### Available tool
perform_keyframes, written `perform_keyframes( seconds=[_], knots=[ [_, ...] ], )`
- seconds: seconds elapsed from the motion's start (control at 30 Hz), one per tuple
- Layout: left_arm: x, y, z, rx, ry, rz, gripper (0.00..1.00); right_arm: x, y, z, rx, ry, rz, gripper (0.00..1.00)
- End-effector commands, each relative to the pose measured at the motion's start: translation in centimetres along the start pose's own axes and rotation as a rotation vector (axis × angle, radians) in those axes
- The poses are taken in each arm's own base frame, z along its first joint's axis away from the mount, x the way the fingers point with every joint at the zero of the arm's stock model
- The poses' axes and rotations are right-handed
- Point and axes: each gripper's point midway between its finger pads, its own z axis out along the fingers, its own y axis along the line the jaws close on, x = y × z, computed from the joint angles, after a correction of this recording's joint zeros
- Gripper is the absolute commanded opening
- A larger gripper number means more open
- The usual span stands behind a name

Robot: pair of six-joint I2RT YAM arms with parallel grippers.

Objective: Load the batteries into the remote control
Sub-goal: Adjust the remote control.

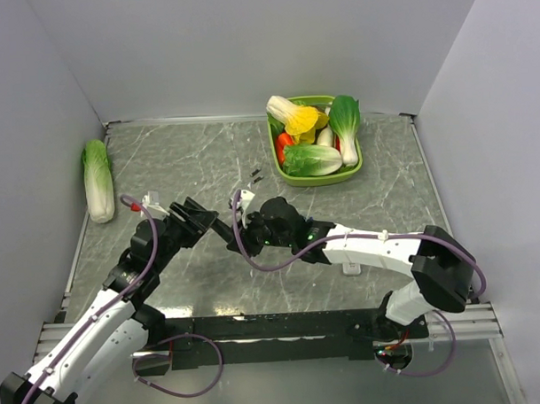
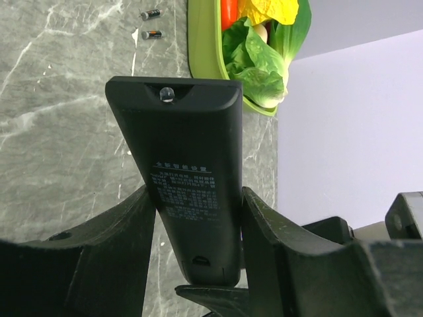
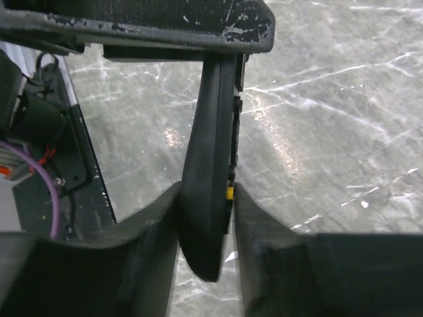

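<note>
Mid-air above the surface [image 1: 189, 160], remote control [image 2: 185, 165] sits clamped btwn left hand [image 2: 198, 198] & right hand [image 3: 206, 195]; stiff, light, slick plastic, prob best pinched across long edges

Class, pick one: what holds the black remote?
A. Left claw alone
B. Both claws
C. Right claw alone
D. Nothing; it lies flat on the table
B: the left claw and the right claw each pinch the remote between their fingers.
</note>
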Motion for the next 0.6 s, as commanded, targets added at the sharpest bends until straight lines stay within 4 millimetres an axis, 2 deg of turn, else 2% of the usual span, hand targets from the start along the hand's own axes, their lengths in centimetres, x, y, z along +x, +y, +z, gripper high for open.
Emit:
perform_keyframes(
  seconds=[0.0, 0.07, 0.1, 0.2, 0.23, 0.27, 0.3, 0.33, 0.43, 0.53, 0.57],
  knots=[
    [-1.6, -3.0, -0.8, 0.091, -0.045, 0.041, 0.39, -3.0, 0.9, -0.2, -0.023, -0.074, -0.015, 0.21],
    [-1.6, -3.3, -1.0, 0.106, -0.046, 0.061, 0.61, -3.0, 1.1, -0.8, -0.027, -0.083, -0.006, 0.12],
    [-1.8, -3.5, -1.3, 0.12, -0.056, 0.084, 0.78, -3.5, 1.2, -1.4, -0.032, -0.099, 0.0, 0.05],
    [-2.3, -4.5, -2.4, 0.181, -0.086, 0.141, 0.94, -4.6, 1.4, -3.1, -0.061, -0.145, 0.034, 0.0],
    [-2.3, -4.9, -2.7, 0.204, -0.085, 0.156, 0.96, -4.2, 1.4, -3.5, -0.077, -0.145, 0.052, 0.0],
    [-2.7, -5.5, -3.4, 0.237, -0.104, 0.185, 0.99, -5.2, 1.8, -4.6, -0.101, -0.18, 0.085, 0.0],
    [-2.8, -5.8, -3.8, 0.256, -0.113, 0.199, 0.99, -5.3, 2.5, -5.3, -0.158, -0.185, 0.101, 0.0],
    [-3.0, -6.3, -4.2, 0.285, -0.125, 0.214, 1.0, -5.4, 1.8, -6.0, -0.165, -0.201, 0.122, 0.0],
    [-3.0, -8.8, -6.2, 0.436, -0.147, 0.283, 0.99, -7.3, 2.5, -9.2, -0.271, -0.282, 0.16, 0.0],
    [-2.0, -10.5, -7.7, 0.569, -0.117, 0.339, 0.99, -7.7, 4.1, -11.3, -0.388, -0.301, 0.198, 0.0],
    [-1.3, -11.8, -8.7, 0.66, -0.096, 0.363, 0.99, -8.5, 4.3, -12.0, -0.413, -0.329, 0.211, 0.0]
  ],
)
